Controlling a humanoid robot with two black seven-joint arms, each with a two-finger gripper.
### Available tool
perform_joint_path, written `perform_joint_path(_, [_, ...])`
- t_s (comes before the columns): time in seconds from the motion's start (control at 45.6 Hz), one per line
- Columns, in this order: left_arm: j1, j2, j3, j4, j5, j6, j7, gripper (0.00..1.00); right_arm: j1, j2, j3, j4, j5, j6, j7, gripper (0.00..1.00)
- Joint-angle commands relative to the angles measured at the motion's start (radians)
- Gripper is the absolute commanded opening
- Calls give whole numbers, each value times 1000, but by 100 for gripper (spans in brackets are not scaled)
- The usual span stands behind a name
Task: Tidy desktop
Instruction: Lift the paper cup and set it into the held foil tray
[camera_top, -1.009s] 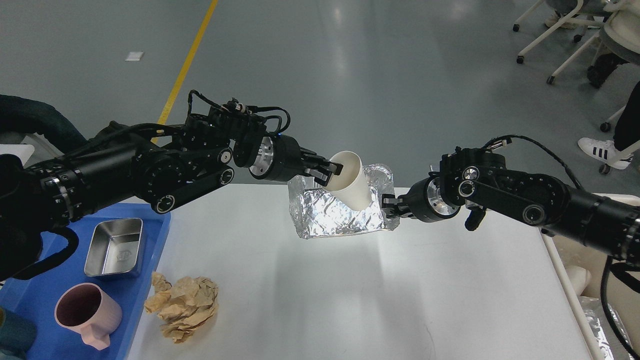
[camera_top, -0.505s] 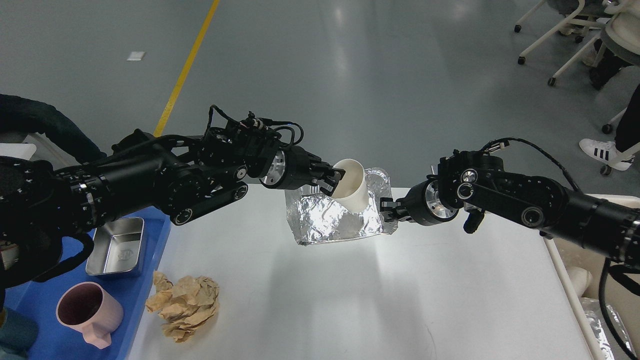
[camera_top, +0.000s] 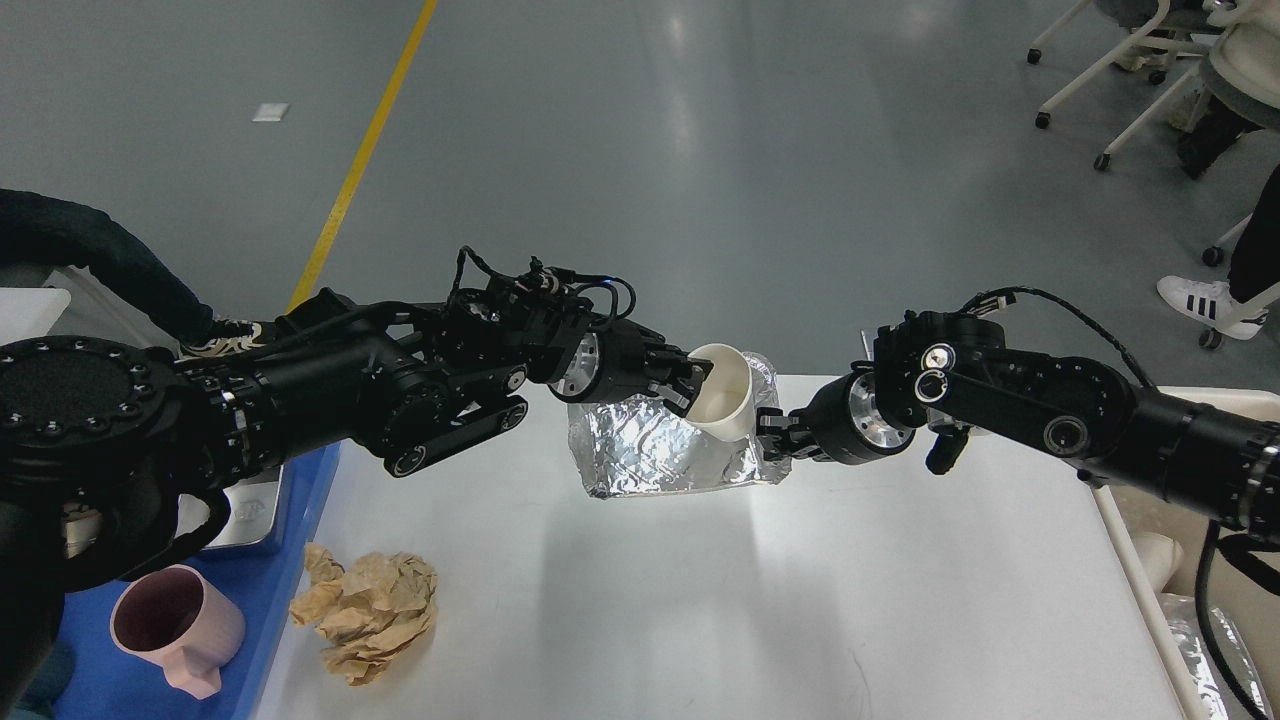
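- Left claw (camera_top: 692, 383) grips the rim of a white paper cup (camera_top: 725, 395), one finger inside the mouth and one outside, holding it over the open top of a foil bag (camera_top: 655, 452).
- Right claw (camera_top: 772, 432) pinches the bag's right edge, closed on the foil and holding the bag upright at the far edge of the worktop (camera_top: 700, 600).
- Cup's lower part is already hidden inside the bag, so this item looks partly bagged; by my reading the release is what remains for it.
- Crumpled brown paper (camera_top: 365, 615) lies loose on the worktop's near left, touched by neither claw, and seems the next piece of rubbish to clear.
- Blue tray (camera_top: 290, 555) at the left carries a pink mug (camera_top: 175, 628) and a metal tin (camera_top: 245, 505), mostly hidden behind the left arm; both look put away.
- Cream bin (camera_top: 1150, 520) stands off the right edge; the filled bag probably ends up there.
- Overall, I judge the tidying roughly midway.
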Motion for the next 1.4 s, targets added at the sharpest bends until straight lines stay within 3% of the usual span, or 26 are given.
perform_joint_path(0.0, [-1, -1, 7, 0, -2, 0, -2, 58, -1, -4, 0, 0, 0, 0, 0, 0])
perform_joint_path(0.176, [-7, 1, 5, 0, -5, -2, -1, 78, -2, -3, 0, 1, -1, 0, 0, 0])
perform_joint_path(0.483, [4, -8, 1, 10, -18, 43, 4, 78, -2, 2, 0, 0, -3, 0, 0, 0])
perform_joint_path(0.68, [41, -64, -9, 115, -26, 109, 4, 78, -2, 2, 0, 0, -3, -3, 0, 0])
perform_joint_path(1.075, [51, -130, -10, 215, -104, 190, 4, 78, -2, 5, 2, 0, -3, -3, 0, 0])
perform_joint_path(1.383, [48, -139, -9, 224, -164, 192, -2, 82, -2, 8, 0, 0, -3, -3, 0, 0])
